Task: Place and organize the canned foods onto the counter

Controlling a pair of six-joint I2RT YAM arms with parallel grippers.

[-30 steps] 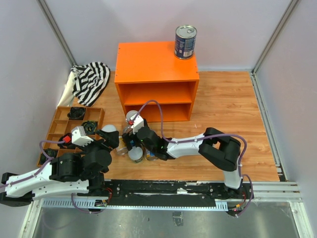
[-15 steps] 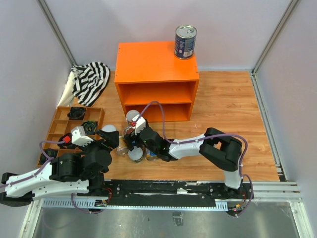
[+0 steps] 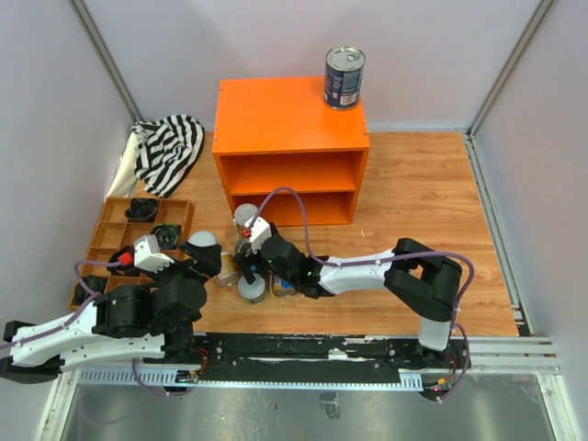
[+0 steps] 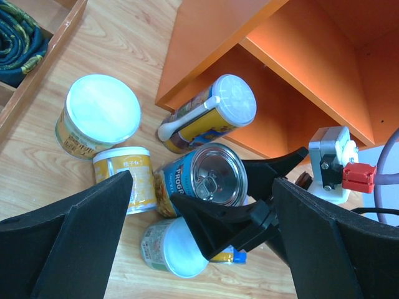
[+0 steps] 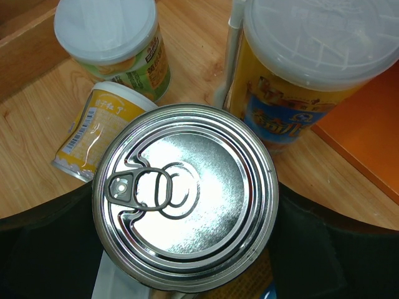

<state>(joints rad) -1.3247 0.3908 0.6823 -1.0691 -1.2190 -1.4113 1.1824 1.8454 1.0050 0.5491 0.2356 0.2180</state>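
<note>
The orange counter stands at the back with one wide blue-labelled can on its top right corner. The other cans cluster on the floor before it. My right gripper is shut on the second wide blue can, one black finger on each side; the can also shows in the left wrist view. A tall slim can lies beside it. Small yellowish cans lie to its left. My left gripper hovers open and empty above the cluster.
A low brown compartmented tray with dark items lies at the left. A striped cloth lies at the back left. The right gripper's finger and wrist camera sit under my left gripper. Walls close in on both sides.
The right arm has moved a little to the right and its elbow has shifted right, with its jaws round the wide blue can. The left arm has hardly moved.
</note>
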